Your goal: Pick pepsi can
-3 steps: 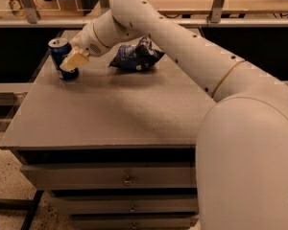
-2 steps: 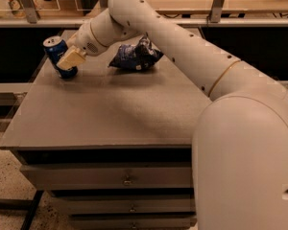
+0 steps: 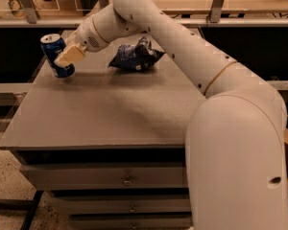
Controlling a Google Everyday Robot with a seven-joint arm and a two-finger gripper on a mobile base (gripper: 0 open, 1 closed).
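From the one camera view I see the gripper (image 3: 63, 59) out at the far left corner of the grey table top (image 3: 101, 111), at the end of the white arm (image 3: 182, 49) that reaches across from the table's right side. It is pinching the pepsi can (image 3: 53, 48). One pale finger (image 3: 70, 55) lies across the can's near side, and the other is hidden behind the can.

The can sits over that same far left corner, close to the table's left edge. It is tilted, with its silver top leaning away to the left and its blue base toward the table's middle. I cannot tell whether the base touches the surface or hangs just above it.

A wrinkly dark blue snack bag (image 3: 136, 56) lies on the far part of the table, nearer its middle and well apart from the can, under the arm's forearm. Below the table's front edge are drawers (image 3: 127, 178) with small metal pulls.
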